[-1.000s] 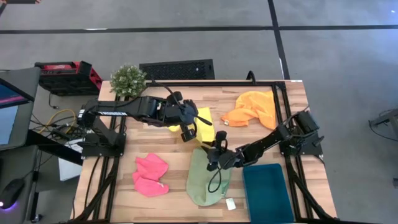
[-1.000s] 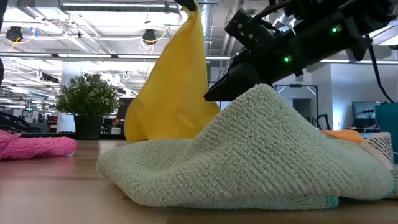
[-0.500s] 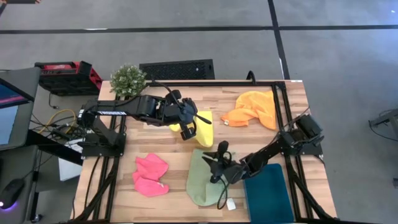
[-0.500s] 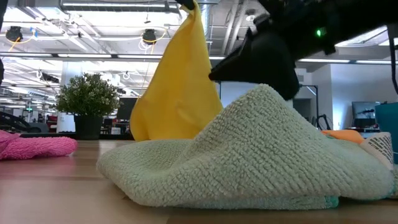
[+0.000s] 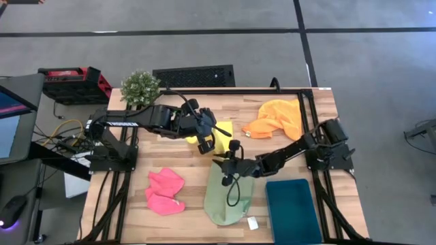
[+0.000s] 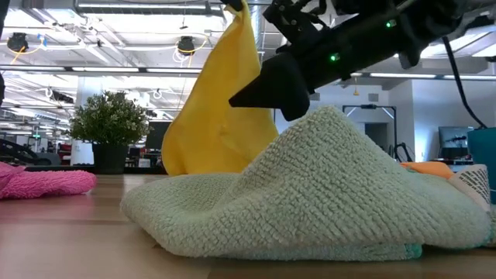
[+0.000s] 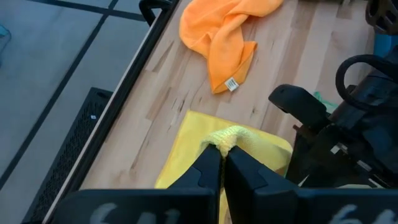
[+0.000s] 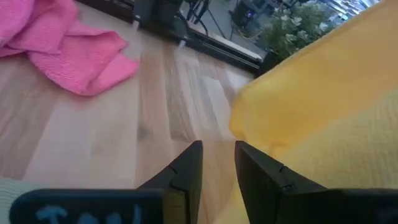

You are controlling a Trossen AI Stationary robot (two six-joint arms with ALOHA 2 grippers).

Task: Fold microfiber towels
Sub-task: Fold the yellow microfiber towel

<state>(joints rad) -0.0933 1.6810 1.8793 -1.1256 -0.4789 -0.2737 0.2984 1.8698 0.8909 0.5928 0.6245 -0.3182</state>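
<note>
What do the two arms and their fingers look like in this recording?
Both the left arm and the right arm are black and jointed, each mounted on a black frame at a table edge. Loose black cables loop off each wrist. Small green indicator lights glow on the right arm in the low view. Each arm ends in two dark, tapered fingers.

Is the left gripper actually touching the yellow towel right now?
Touching. In the left wrist view, the left gripper has its fingers pinched shut on a bunched fold of the yellow towel; the low view shows that towel hanging lifted above the table.
</note>
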